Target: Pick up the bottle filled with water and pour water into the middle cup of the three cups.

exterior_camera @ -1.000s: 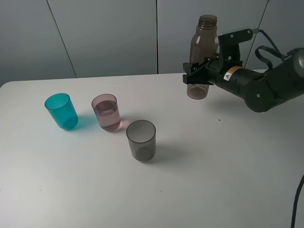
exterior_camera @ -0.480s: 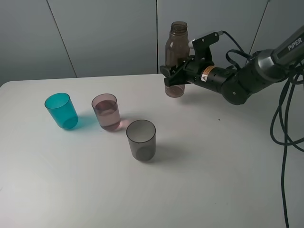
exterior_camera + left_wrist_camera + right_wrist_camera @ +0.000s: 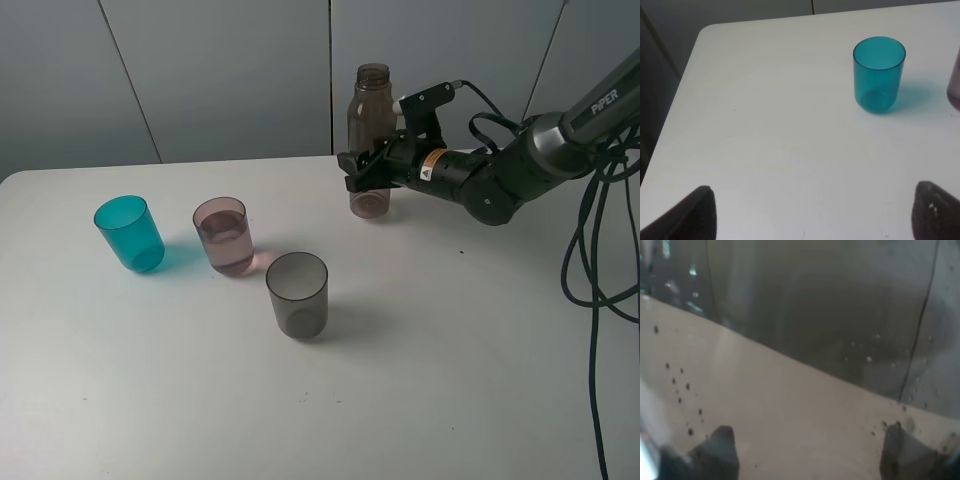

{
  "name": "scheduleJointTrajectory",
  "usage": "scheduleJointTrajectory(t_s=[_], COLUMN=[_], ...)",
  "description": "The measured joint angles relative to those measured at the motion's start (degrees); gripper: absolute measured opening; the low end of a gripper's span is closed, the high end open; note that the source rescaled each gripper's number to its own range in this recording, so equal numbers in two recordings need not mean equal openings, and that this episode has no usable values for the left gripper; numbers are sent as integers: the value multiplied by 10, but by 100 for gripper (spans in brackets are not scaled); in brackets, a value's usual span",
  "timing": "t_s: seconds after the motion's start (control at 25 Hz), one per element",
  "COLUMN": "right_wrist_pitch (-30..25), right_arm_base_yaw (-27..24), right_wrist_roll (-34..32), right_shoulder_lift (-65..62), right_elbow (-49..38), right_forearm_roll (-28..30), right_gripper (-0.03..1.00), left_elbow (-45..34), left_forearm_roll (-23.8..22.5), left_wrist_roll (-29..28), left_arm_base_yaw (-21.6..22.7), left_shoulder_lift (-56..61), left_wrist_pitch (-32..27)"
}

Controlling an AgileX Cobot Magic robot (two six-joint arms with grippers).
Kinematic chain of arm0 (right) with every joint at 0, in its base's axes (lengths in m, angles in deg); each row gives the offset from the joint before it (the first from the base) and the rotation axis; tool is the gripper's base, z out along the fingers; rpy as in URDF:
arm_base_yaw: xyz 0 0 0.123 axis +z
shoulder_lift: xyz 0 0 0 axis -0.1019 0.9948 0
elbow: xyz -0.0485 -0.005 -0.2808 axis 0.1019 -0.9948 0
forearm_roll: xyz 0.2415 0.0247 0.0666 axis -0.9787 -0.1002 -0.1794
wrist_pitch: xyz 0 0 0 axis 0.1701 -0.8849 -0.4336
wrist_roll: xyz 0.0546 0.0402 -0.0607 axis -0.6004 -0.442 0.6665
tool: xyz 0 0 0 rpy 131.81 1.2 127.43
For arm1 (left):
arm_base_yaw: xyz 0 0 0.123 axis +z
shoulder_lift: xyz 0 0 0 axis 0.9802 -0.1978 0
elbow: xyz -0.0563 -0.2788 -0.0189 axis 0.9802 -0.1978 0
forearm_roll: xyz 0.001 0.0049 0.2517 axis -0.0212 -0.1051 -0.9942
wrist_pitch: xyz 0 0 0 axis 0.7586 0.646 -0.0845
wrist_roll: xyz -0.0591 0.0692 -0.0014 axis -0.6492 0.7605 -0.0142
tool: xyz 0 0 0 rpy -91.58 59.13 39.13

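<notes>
The smoky brown bottle point(image 3: 371, 120) stands upright at the back of the table, capless, its base at or just above the surface. My right gripper point(image 3: 366, 172) is shut on its lower body; the bottle's wall point(image 3: 805, 365) fills the right wrist view. To the front left, apart from the bottle, the three cups form a row: teal point(image 3: 130, 233), the pinkish middle cup point(image 3: 225, 236) with some liquid in it, and smoky grey point(image 3: 297, 294). My left gripper point(image 3: 815, 215) is open over bare table, short of the teal cup point(image 3: 879, 74).
The white table point(image 3: 450, 350) ends at a rounded left corner point(image 3: 702, 35). A grey panelled wall runs behind it. Black cables point(image 3: 590, 260) hang at the right beside my right arm point(image 3: 500, 180).
My right arm has carried the bottle leftward along the back of the table and lowered it toward the surface, still upright. The cups have not moved.
</notes>
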Motion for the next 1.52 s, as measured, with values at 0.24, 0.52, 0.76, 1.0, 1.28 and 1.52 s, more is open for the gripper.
scheduleJointTrajectory(t_s=[0.24, 0.52, 0.76, 1.0, 1.28, 1.52], right_wrist_pitch=[-12, -21, -21, -14, -11, -13], right_arm_base_yaw=[0, 0, 0, 0, 0, 0], right_wrist_roll=[-2, -4, -10, -12, -14, -22], right_shoulder_lift=[0, 0, 0, 0, 0, 0], right_elbow=[0, 0, -6, -11, -13, -15], right_forearm_roll=[0, 5, 10, 10, 19, 29], right_gripper=[0, 0, 0, 0, 0, 63], left_elbow=[0, 0, 0, 0, 0, 0], left_forearm_roll=[0, 0, 0, 0, 0, 0], left_wrist_roll=[0, 0, -1, -2, -2, -2], left_arm_base_yaw=[0, 0, 0, 0, 0, 0], left_shoulder_lift=[0, 0, 0, 0, 0, 0], left_wrist_pitch=[0, 0, 0, 0, 0, 0])
